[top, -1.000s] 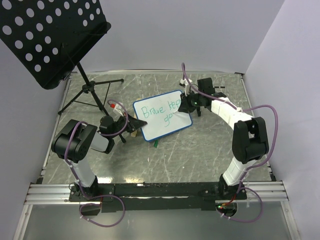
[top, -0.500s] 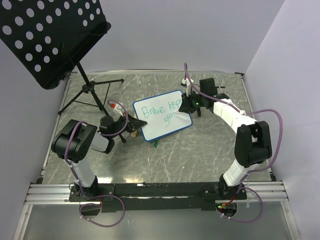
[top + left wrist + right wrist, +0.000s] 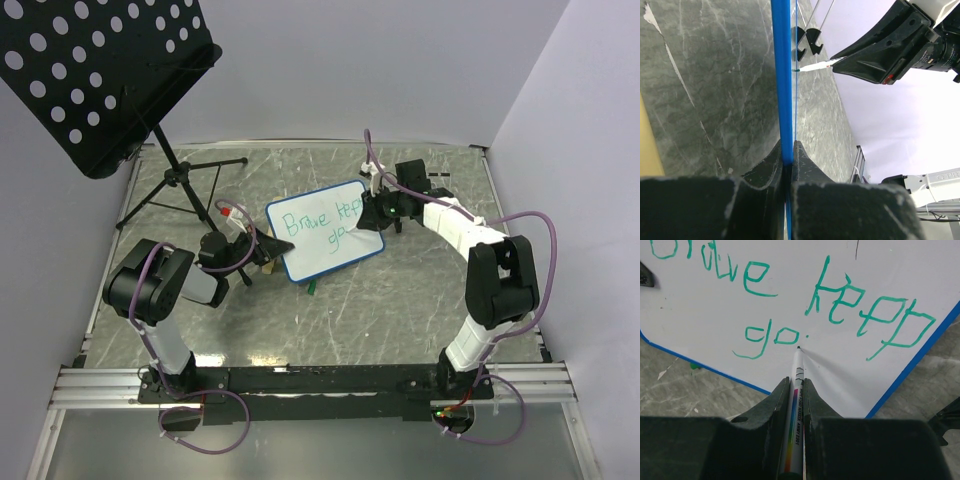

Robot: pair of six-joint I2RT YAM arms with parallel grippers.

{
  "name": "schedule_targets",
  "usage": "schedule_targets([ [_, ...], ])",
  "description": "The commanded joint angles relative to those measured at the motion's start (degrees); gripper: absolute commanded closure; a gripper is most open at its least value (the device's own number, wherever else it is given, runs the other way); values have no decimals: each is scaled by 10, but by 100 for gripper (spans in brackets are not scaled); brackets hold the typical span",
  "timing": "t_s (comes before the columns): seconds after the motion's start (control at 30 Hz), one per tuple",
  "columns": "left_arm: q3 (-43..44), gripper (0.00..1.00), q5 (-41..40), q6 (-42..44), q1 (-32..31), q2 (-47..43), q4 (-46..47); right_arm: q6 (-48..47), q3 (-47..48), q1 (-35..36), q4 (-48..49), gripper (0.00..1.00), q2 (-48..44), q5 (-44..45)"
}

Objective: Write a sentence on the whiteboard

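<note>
The whiteboard (image 3: 325,228), white with a blue rim, stands tilted near the table's middle. My left gripper (image 3: 262,251) is shut on its left edge; in the left wrist view the blue rim (image 3: 783,75) runs edge-on between my fingers. The sentence (image 3: 790,295) reads "Brave keep" with "go" and a dot below it, in green. My right gripper (image 3: 796,385) is shut on a white marker (image 3: 796,400) with a rainbow stripe. The marker's tip rests on the board just below the dot. From above, my right gripper (image 3: 372,212) is at the board's right edge.
A black perforated music stand (image 3: 95,70) on a tripod (image 3: 180,185) rises at the back left. A small green piece (image 3: 313,288) lies on the grey table below the board. A tan strip (image 3: 268,265) lies by my left gripper. White walls close the back and right.
My right arm has shifted slightly over the board's right part with the marker; its elbow swung out and came back. The left arm and the board have not moved.
</note>
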Motion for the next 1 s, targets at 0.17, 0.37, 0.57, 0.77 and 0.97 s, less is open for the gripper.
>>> schedule_targets([
  [0.17,5,99,20,13,-3,-4,194,-4,22,6,7,100,17,23],
  [0.37,7,99,21,15,-3,-7,191,-6,18,0,6,100,10,34],
  [0.57,8,99,22,14,-3,-6,190,-8,13,-6,7,100,5,38],
  [0.77,8,99,21,15,-3,-7,190,-9,12,-10,5,100,2,38],
  [0.97,7,99,21,13,-3,-5,192,-12,13,-14,0,100,4,34],
])
